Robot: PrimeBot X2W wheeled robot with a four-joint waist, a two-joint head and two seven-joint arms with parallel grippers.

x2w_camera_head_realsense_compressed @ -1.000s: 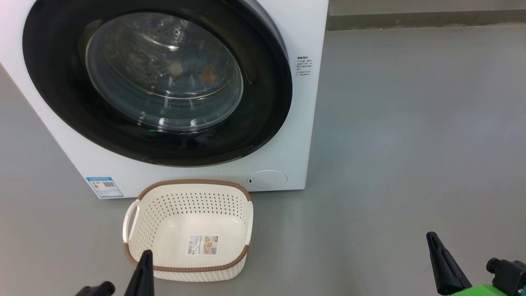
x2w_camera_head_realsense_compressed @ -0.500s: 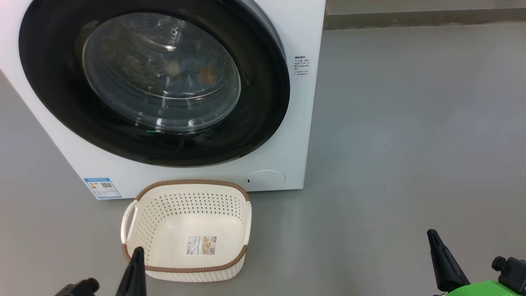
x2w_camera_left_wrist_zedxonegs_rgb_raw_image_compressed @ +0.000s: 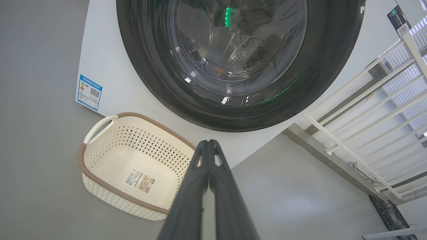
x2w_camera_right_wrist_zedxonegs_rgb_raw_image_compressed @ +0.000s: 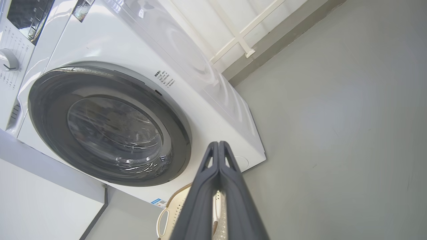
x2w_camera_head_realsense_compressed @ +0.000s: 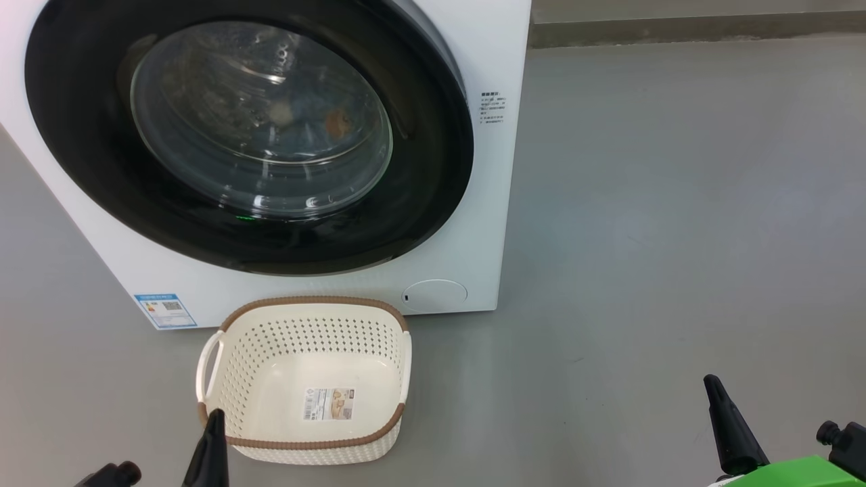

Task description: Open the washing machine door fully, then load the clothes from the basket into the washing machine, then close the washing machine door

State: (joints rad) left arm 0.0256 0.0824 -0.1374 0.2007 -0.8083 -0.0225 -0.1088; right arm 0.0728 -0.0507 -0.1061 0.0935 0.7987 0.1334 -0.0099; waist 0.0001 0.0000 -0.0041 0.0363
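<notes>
Left pincer [x2w_camera_head_realsense_compressed: 215, 414] was clamped tight near the basket [x2w_camera_head_realsense_compressed: 311, 300]. Right pincer [x2w_camera_head_realsense_compressed: 710, 381], likewise tight, sat well apart. Washing machine door [x2w_camera_head_realsense_compressed: 433, 203] was closed beyond both.

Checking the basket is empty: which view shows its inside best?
The head view: the basket is nearly whole, seen from above, its bottom bare but for a label. The left wrist view has it partly behind the left gripper; the right wrist view catches a handle and rim.
</notes>
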